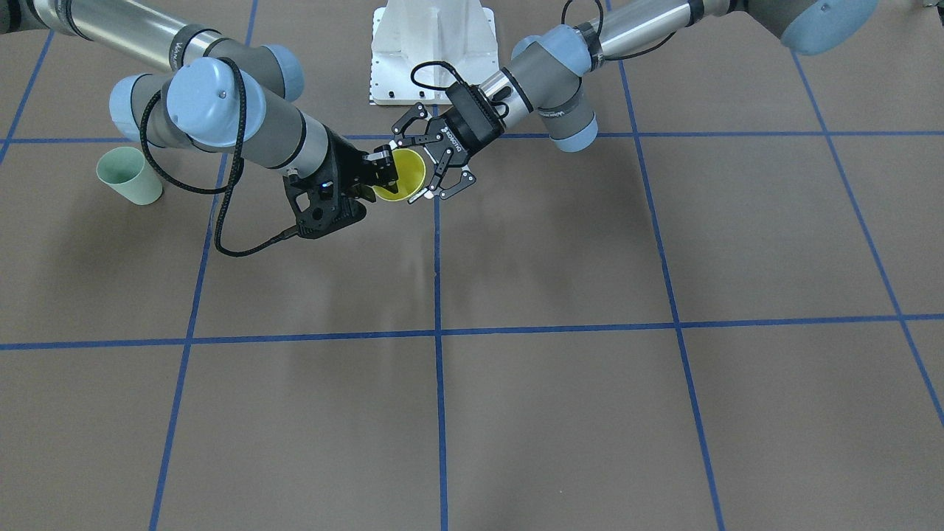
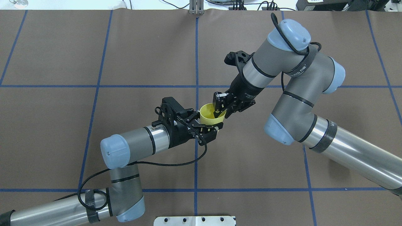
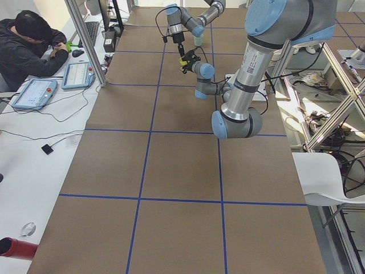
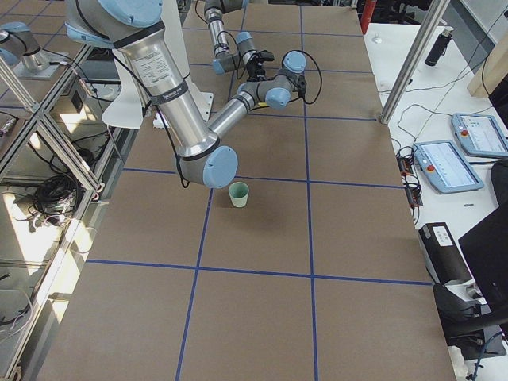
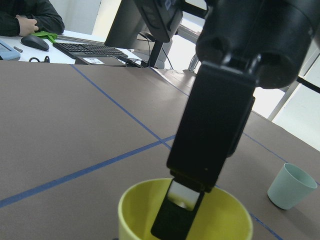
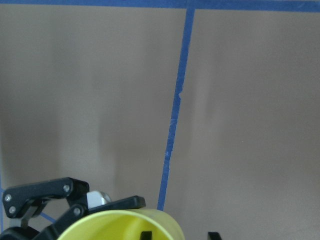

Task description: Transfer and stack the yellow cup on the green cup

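Note:
The yellow cup (image 1: pixel 404 175) hangs in mid-air between both grippers, over the table's centre line near the robot base. My right gripper (image 1: pixel 383 168) is closing on its rim, with one finger inside the cup, as the left wrist view (image 5: pixel 180 220) shows. My left gripper (image 1: pixel 422 168) holds the cup, its fingers spread on either side of the cup's lower body (image 2: pixel 209 119). The green cup (image 1: pixel 130 175) stands upright on the table far out on my right side. It also shows in the exterior right view (image 4: pixel 239 194) and is hidden by my right arm in the overhead view.
The white robot base plate (image 1: pixel 431 51) is just behind the grippers. Blue tape lines (image 1: pixel 436 295) grid the brown table. An operator (image 3: pixel 28 45) sits at a desk with tablets beyond the table's far side.

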Action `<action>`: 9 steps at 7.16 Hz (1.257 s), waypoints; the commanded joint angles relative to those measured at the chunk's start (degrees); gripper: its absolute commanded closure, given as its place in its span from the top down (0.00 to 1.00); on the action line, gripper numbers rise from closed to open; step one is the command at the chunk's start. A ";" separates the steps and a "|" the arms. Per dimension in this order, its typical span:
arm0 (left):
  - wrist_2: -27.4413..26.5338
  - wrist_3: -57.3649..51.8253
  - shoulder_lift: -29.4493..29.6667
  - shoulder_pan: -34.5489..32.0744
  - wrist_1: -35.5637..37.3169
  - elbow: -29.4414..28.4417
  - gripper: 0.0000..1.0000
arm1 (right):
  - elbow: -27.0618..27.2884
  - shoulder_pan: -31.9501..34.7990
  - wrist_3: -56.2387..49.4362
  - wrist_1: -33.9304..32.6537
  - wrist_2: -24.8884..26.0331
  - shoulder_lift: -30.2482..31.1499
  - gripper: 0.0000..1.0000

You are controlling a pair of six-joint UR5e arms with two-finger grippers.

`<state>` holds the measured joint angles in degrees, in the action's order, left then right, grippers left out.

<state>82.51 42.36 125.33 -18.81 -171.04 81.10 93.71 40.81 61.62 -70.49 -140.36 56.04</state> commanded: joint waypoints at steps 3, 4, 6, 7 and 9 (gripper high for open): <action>-0.16 -0.09 0.09 -0.09 0.18 -0.15 0.00 | 0.94 -0.03 0.00 0.18 0.08 0.73 0.39; -0.07 -0.09 0.35 -0.18 0.27 -0.15 0.00 | 1.03 -0.03 0.08 0.18 0.08 0.74 0.30; -0.07 0.26 0.44 -0.09 0.36 -0.15 0.00 | 1.03 -0.03 0.08 0.18 0.17 0.74 0.15; -0.07 0.52 0.79 -0.09 0.53 -0.15 0.00 | 1.12 -0.03 0.08 0.27 0.17 0.74 0.06; -0.07 0.70 0.88 -0.09 0.62 -0.15 0.93 | 1.30 -0.03 -0.27 0.27 0.61 0.83 0.00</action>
<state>82.44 42.90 126.12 -18.90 -170.47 80.95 94.95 40.78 61.59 -70.19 -140.10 56.83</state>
